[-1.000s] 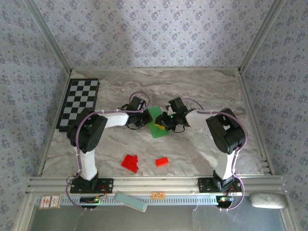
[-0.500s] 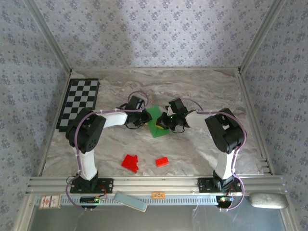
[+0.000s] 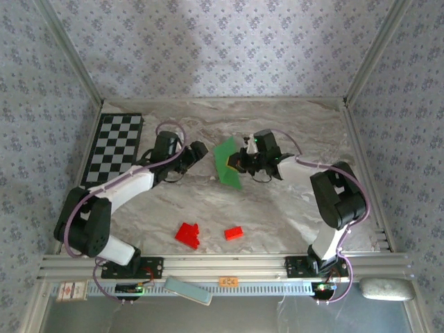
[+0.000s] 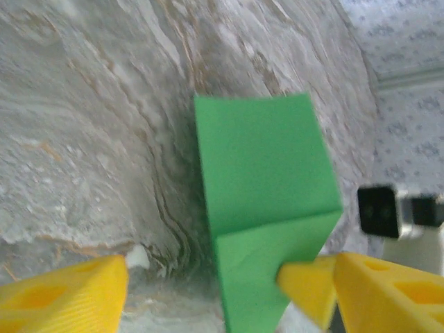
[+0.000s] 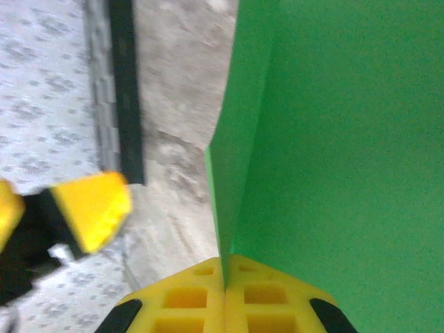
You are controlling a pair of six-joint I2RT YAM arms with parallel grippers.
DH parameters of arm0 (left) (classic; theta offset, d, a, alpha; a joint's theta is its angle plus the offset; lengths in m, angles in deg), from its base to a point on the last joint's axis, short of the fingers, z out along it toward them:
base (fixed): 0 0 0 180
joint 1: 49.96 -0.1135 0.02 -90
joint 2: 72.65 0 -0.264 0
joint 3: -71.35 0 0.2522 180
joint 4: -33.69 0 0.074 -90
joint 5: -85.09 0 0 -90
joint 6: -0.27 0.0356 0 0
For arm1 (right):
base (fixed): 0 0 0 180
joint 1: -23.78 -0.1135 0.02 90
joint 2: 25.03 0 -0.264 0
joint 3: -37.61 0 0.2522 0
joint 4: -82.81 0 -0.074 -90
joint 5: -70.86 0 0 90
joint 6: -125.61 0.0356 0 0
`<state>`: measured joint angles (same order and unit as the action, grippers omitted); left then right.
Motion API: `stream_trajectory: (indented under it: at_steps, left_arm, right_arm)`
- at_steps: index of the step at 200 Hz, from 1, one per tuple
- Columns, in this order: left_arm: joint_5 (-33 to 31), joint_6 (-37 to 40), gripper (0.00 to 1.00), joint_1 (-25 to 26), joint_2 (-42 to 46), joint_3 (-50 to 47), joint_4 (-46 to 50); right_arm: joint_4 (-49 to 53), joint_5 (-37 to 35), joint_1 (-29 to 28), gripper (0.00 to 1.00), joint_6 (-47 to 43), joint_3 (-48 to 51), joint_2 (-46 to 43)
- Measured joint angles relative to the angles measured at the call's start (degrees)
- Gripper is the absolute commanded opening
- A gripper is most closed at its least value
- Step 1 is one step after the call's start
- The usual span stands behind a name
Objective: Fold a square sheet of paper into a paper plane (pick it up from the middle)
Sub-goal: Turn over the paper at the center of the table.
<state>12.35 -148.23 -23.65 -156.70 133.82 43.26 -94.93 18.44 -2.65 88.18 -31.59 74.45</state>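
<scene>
item 1, square sheet of paper (image 3: 227, 161): bright green, creased into a folded shape. it sits near the middle of the tabletop (image 3: 291, 208), raised at one side. the right wrist view shows two green faces meeting at a sharp fold. a second ago it lay lower in the overhead view, nearer the arm bases, with both end effectors on it. it now sits a little farther from the bases.

item 2, right end effector (image 5: 225, 295): fingers pressed together, clamping the fold of the sheet. in the overhead view it sits (image 3: 241, 162) just right of the sheet and touches it. its arm reaches farther across the tabletop than a second ago.

item 3, left end effector (image 4: 205, 274): jaws spread wide, with one yellow finger (image 4: 66, 295) at the lower left. the other lies at the lower right, over the sheet's lower corner; whether they touch cannot be told. in the overhead view it is (image 3: 198, 150) left of the sheet and apart from it. a second ago it was against the sheet's left edge; the arm has since swung back toward the left side.

item 4, red blocks (image 3: 187, 234): a cluster near the front edge with a single block (image 3: 234, 233) to its right. positions unchanged.

item 5, checkered board (image 3: 114, 147): black and white, flat at the far left. unchanged.
</scene>
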Motion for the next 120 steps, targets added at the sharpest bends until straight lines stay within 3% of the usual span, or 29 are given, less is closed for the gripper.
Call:
stream_trajectory:
  at_steps: [54, 73, 99, 120]
  left_arm:
    - [9.49, -8.28, 0.81, 3.04, -1.6, -3.54, -15.58]
    - [11.52, -10.36, 0.72, 4.04, -3.13, -3.52, -19.96]
    - [12.59, -11.98, 0.53, 4.09, -3.87, -3.48, -23.43]
    - [12.83, -12.87, 0.46, 4.09, -3.93, -3.48, -24.63]
  right_arm:
    - [-13.79, 6.21, 1.36, 0.07, 10.93, 0.0, -0.5]
    - [-17.42, 7.72, 1.36, 0.07, 14.01, 0.0, -0.5]
    - [-19.89, 8.76, 1.7, 0.07, 16.63, 0.0, -0.5]
    - [-21.29, 9.35, 2.12, 0.08, 17.68, 0.0, -0.5]
